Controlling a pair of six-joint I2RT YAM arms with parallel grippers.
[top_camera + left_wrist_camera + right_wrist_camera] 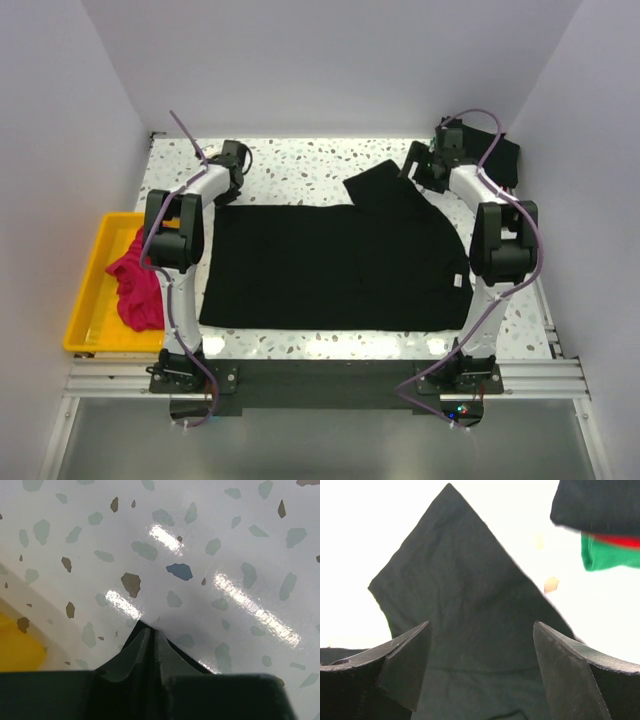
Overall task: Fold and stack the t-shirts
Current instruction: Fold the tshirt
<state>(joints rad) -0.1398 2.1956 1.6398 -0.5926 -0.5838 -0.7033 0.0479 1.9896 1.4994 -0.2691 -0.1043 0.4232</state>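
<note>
One black t-shirt [330, 265] lies flat; left gripper [151, 630] starts to open at its far-left corner, right gripper [481, 625] gapes over its far-right sleeve. Folded shirt stack [600, 510] sits beyond that sleeve; magenta t-shirt [135, 285] in yellow tray [90, 300] to its left.

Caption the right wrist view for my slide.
Right gripper open over a sleeve of the black t-shirt, with a folded black, red and green stack at upper right.

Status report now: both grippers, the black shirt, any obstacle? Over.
Left gripper starting to open at black t-shirt corner. Right gripper open above its sleeve. Folded stack close beside it; pink shirt in tray.
</note>
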